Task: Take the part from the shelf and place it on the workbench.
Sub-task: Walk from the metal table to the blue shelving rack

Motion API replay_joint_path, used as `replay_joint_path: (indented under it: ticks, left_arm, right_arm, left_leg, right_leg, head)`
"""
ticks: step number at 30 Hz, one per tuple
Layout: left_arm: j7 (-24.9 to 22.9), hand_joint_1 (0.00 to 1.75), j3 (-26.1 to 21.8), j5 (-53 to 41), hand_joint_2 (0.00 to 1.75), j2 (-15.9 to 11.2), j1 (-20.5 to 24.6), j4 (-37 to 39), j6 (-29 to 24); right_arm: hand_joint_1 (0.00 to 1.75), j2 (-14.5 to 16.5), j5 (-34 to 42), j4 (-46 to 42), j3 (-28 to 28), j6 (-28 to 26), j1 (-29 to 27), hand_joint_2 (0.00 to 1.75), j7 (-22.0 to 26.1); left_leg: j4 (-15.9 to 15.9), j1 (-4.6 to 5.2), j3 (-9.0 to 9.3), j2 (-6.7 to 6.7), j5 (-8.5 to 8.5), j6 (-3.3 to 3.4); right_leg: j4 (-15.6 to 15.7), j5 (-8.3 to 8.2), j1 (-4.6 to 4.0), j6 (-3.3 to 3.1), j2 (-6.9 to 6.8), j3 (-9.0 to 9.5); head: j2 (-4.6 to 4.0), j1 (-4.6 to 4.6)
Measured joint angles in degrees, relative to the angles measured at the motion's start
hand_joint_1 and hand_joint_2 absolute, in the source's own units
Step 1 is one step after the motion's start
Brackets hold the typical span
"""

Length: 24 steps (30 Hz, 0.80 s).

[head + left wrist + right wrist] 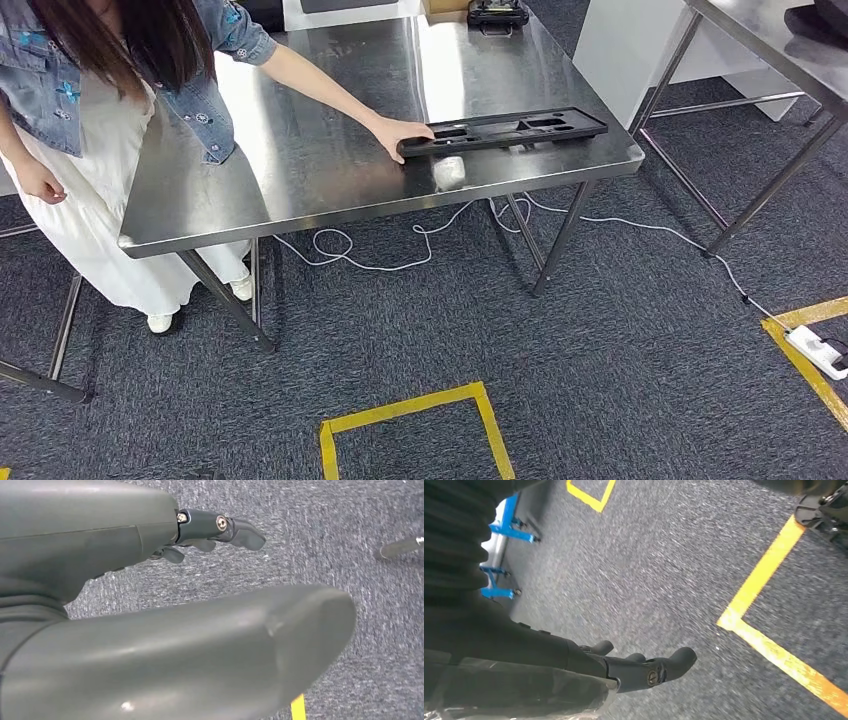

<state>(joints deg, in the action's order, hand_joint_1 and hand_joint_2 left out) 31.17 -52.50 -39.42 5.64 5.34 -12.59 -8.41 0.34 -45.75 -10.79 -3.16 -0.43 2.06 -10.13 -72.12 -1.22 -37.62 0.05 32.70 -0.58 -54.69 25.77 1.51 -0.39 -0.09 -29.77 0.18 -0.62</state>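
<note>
A long black plastic part with cut-outs lies flat near the front right edge of the steel workbench. A person's hand rests on its left end. My left hand hangs over grey carpet, fingers loosely extended, holding nothing. My right hand also hangs above the carpet with its fingers apart and empty.
A person in a denim jacket and white dress stands at the workbench's left. A second steel table stands at the right. A white cable trails under the bench to a power strip. Yellow tape marks the floor.
</note>
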Motion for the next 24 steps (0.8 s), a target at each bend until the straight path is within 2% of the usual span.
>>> replay_joint_path:
  ticks: [3,4,7,8,9,10,12,13,14,15,16,17,18,19,20,22,24]
  left_arm:
    - [-0.2,0.0,0.1,-0.3,0.0,0.0,0.3,0.0,0.0]
    - [-0.2,0.0,0.1,-0.4,0.0,0.1,0.5,0.0,0.0]
    - [-0.4,0.0,0.3,-0.8,0.0,0.2,0.8,0.0,-0.5]
    - [-0.5,0.0,0.4,-0.9,0.0,0.4,0.9,0.0,-0.7]
    - [-0.6,0.0,0.5,-0.9,0.0,0.5,0.9,0.0,-0.9]
    - [-0.7,0.0,0.5,-1.0,0.0,0.6,1.0,0.0,-1.0]
    - [-0.8,0.0,0.7,-1.0,0.0,0.7,1.1,0.0,-1.1]
    - [-0.8,0.0,0.7,-1.0,0.0,0.7,1.1,0.0,-1.1]
    - [-0.8,0.0,0.8,-1.0,0.0,0.7,1.1,0.0,-1.1]
    - [-0.8,0.0,0.8,-1.0,0.0,0.7,1.1,0.0,-1.0]
    - [-0.9,0.0,0.9,-1.0,0.0,0.8,1.1,0.0,-0.9]
    - [-0.9,0.0,0.9,-1.0,0.0,0.9,1.1,0.0,-0.8]
    - [-0.9,0.0,0.9,-1.0,0.0,1.0,1.1,0.0,-0.7]
    - [-0.9,0.0,1.0,-1.2,0.0,1.0,1.2,0.0,-0.6]
    - [-1.0,0.0,1.1,-1.3,0.0,1.0,1.2,0.0,-0.6]
    - [-1.1,0.0,1.4,-1.6,0.0,1.1,1.3,0.0,-0.5]
    - [-1.4,0.0,1.6,-1.9,0.0,1.2,1.4,0.0,-0.5]
  right_arm:
    - [0.0,0.1,0.2,0.0,-0.4,0.0,0.1,1.75,-0.6]
    - [0.0,0.1,0.3,0.0,-0.5,0.0,0.1,1.75,-0.8]
    - [0.0,0.2,0.3,0.0,-1.0,0.0,0.2,1.75,-1.2]
    - [0.0,0.2,0.3,0.0,-1.2,0.0,0.2,1.75,-1.2]
    - [0.0,0.1,0.3,0.0,-1.3,0.0,0.2,1.75,-1.3]
    - [0.0,0.1,0.3,0.0,-1.3,0.0,0.2,1.75,-1.3]
    - [0.0,0.1,0.3,0.0,-1.4,0.0,0.1,1.75,-1.3]
    - [0.0,0.1,0.3,0.0,-1.5,0.0,0.1,1.75,-1.3]
    - [0.0,0.0,0.2,0.0,-1.6,0.0,0.1,1.75,-1.4]
    - [0.0,0.0,0.2,0.0,-1.6,0.0,0.1,1.75,-1.5]
    - [0.0,-0.1,0.2,0.0,-1.6,0.0,0.1,1.75,-1.5]
    - [0.0,-0.1,0.2,0.0,-1.6,0.0,0.1,1.75,-1.6]
    - [0.0,-0.2,0.2,0.0,-1.6,0.0,0.2,1.75,-1.7]
    - [0.0,-0.2,0.2,0.0,-1.7,0.0,0.2,1.75,-1.8]
    - [0.0,-0.2,0.2,0.0,-1.7,0.1,0.3,1.75,-1.9]
    - [0.0,-0.2,0.4,0.0,-1.7,0.3,0.2,1.75,-2.1]
    - [0.0,-0.2,0.6,0.0,-1.9,0.6,0.1,1.75,-2.3]
  left_leg:
    - [11.2,-0.42,6.79,-0.17,-4.05,0.07]
    - [13.3,-0.3,7.81,-0.27,-4.52,0.33]
    - [14.6,0.28,7.64,-0.33,-5.16,1.75]
    - [14.9,0.34,7.56,-0.24,-5.61,2.38]
    - [15.3,0.32,7.44,-0.14,-6.1,3.0]
    - [15.6,0.31,7.24,-0.03,-6.56,3.54]
    - [15.6,0.55,6.45,0.1,-7.11,4.08]
    - [15.6,0.7,6.06,0.12,-7.36,4.16]
    - [15.6,0.83,5.74,0.13,-7.6,4.19]
    - [15.6,0.94,5.49,0.11,-7.81,4.14]
    - [15.6,1.02,5.35,0.08,-7.98,4.04]
    - [15.6,1.09,5.27,0.05,-8.12,3.91]
    - [15.4,1.3,5.19,0.04,-8.2,3.72]
    - [15.3,1.48,5.12,0.04,-8.23,3.52]
    - [15.2,1.65,5.03,0.03,-7.97,3.53]
    - [15.1,1.73,4.87,0.0,-7.75,3.87]
    - [14.8,1.67,4.64,-0.02,-8.01,4.21]
  right_leg:
    - [-0.7,-0.1,-0.08,0.35,0.08,-0.52]
    - [-0.8,-0.22,-0.22,0.7,0.08,-0.76]
    - [-0.7,-0.81,-0.46,2.23,0.06,-1.4]
    - [-1.0,-0.64,-0.45,2.55,0.05,-1.76]
    - [-2.1,0.13,-0.48,2.58,0.05,-2.44]
    - [-4.6,1.6,-0.49,2.4,0.05,-3.69]
    - [-12.7,5.6,-0.36,1.86,0.05,-7.38]
    - [-16.4,7.06,-0.33,1.9,0.05,-8.96]
    - [-18.4,7.66,-0.34,2.13,0.05,-9.57]
    - [-17.7,7.28,-0.36,2.5,0.05,-8.84]
    - [-14.5,6.11,-0.38,2.87,0.04,-6.79]
    - [-9.8,4.68,-0.41,3.1,0.02,-3.94]
    - [-5.3,3.45,-0.5,3.08,0.03,-1.41]
    - [-1.9,2.58,-0.57,2.83,0.05,0.35]
    - [-0.1,2.2,-0.56,2.54,0.07,1.19]
    - [0.4,1.97,-0.56,2.13,0.13,1.25]
    - [0.5,1.67,-0.35,2.28,0.11,1.44]
  head:
    - [0.0,0.02]
    - [-0.01,0.04]
    - [-0.01,0.08]
    - [-0.01,0.09]
    - [-0.01,0.12]
    - [-0.01,0.2]
    - [-0.01,0.3]
    - [-0.01,0.32]
    - [-0.01,0.32]
    - [-0.01,0.33]
    - [-0.01,0.33]
    - [-0.01,0.35]
    - [-0.01,0.35]
    - [-0.01,0.3]
    - [-0.01,0.27]
    - [-0.01,0.19]
    - [-0.01,0.17]
